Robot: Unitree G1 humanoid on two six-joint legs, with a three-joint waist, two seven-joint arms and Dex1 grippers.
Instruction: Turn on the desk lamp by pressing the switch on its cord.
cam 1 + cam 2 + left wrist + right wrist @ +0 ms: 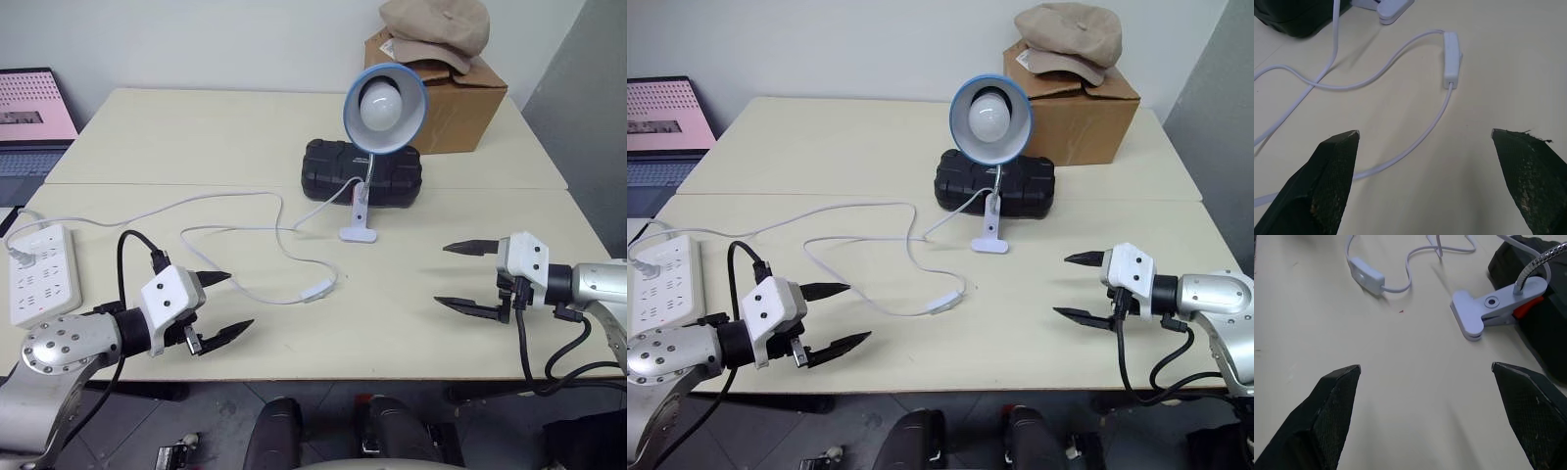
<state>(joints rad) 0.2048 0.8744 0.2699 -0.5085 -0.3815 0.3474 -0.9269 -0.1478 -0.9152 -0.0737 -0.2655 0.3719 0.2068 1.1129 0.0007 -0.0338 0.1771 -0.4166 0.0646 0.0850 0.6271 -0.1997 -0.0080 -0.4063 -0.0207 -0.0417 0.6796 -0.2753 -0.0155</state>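
Left eye view is showing both the left gripper [223,305] and right gripper [460,276] hovering wide apart, empty, flanking the switch [318,291], presumably readying a press.

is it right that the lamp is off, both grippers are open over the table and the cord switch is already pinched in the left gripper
Not quite. The switch lies free on the table, apart from the left gripper, as the left eye view shows. The rest holds: the desk lamp is unlit, and the left and right gripper are both open and empty.
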